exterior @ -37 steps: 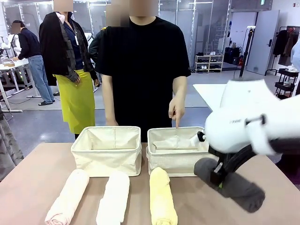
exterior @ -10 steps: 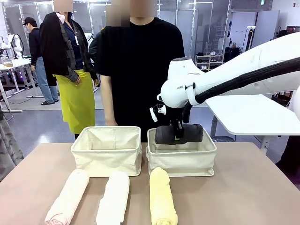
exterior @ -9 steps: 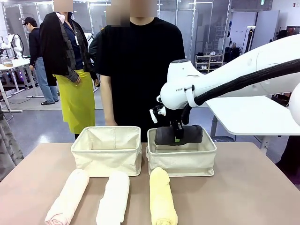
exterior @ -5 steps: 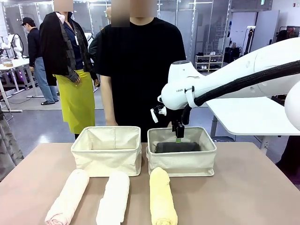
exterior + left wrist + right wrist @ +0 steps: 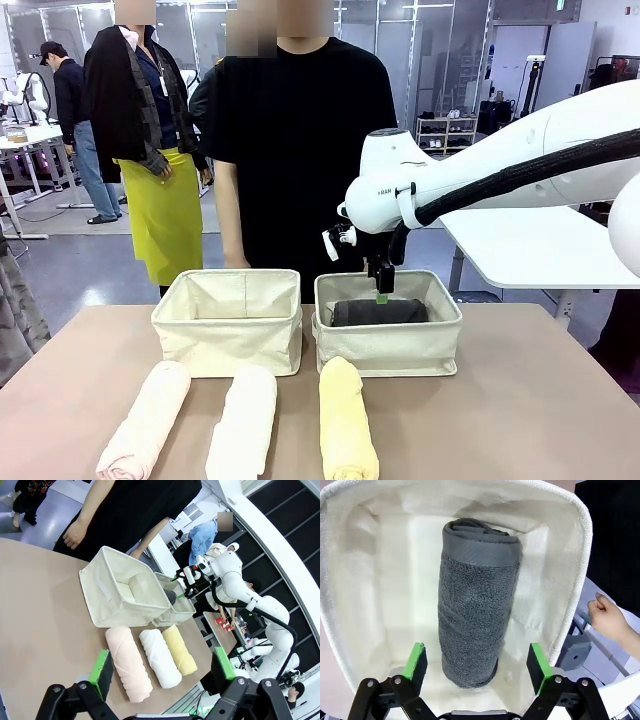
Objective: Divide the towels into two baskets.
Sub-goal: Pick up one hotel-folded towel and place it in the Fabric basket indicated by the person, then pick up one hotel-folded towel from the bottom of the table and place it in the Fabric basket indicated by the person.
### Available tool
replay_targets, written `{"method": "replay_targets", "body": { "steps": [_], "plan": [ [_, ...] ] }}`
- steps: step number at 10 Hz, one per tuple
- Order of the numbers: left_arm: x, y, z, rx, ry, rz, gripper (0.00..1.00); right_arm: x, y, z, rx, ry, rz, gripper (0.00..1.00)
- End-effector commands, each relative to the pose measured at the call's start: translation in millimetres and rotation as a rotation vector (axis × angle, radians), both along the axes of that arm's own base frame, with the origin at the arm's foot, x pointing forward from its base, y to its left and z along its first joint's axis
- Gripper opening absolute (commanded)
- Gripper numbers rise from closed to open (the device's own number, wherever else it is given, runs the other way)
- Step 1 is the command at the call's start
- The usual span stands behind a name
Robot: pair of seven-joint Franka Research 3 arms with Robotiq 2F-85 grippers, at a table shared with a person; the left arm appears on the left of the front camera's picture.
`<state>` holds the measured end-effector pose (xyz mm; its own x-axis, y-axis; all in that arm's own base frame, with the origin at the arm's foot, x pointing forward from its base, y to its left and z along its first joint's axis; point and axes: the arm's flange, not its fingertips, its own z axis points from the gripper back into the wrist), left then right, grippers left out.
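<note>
1. Grey towel [image 5: 477,605] is out of the right gripper [image 5: 476,662] and lies flat in the right basket [image 5: 388,345]. The fingers are spread just above it, pinching nothing.
2. Left gripper [image 5: 162,665]: spread, empty, over the table [image 5: 520,400].
3. Left to right in front of the baskets: pink towel [image 5: 145,420], white towel [image 5: 242,420], yellow towel [image 5: 346,420], side by side. Left basket [image 5: 228,340] holds nothing.
4. Risk: the right fingers hang near rim height, so a sideways retreat could catch the soft wall and drag the basket. Rising first looks safer.
5. Risk: an off-centre pinch may let a roll sag or unroll.
6. Count: four towels (one binned, three out), two baskets.
</note>
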<state>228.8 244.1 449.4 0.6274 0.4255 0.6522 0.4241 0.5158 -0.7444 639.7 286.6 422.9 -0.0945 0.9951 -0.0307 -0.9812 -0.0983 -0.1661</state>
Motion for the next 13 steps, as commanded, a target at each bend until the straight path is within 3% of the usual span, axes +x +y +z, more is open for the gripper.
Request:
{"method": "replay_targets", "body": {
  "steps": [1, 11, 13],
  "plan": [
    [-2, 0, 2, -0.003, -0.011, -0.004, 1.00, -1, 3, 1, 0.000, -0.002, 0.005, 1.00],
    [-2, 0, 2, -0.003, -0.011, -0.004, 1.00, -1, 3, 1, 0.002, 0.000, 0.005, 1.00],
    [-2, 0, 2, -0.003, -0.011, -0.004, 1.00, -36, 3, 43, -0.016, -0.049, -0.044, 1.00]
  ]
}}
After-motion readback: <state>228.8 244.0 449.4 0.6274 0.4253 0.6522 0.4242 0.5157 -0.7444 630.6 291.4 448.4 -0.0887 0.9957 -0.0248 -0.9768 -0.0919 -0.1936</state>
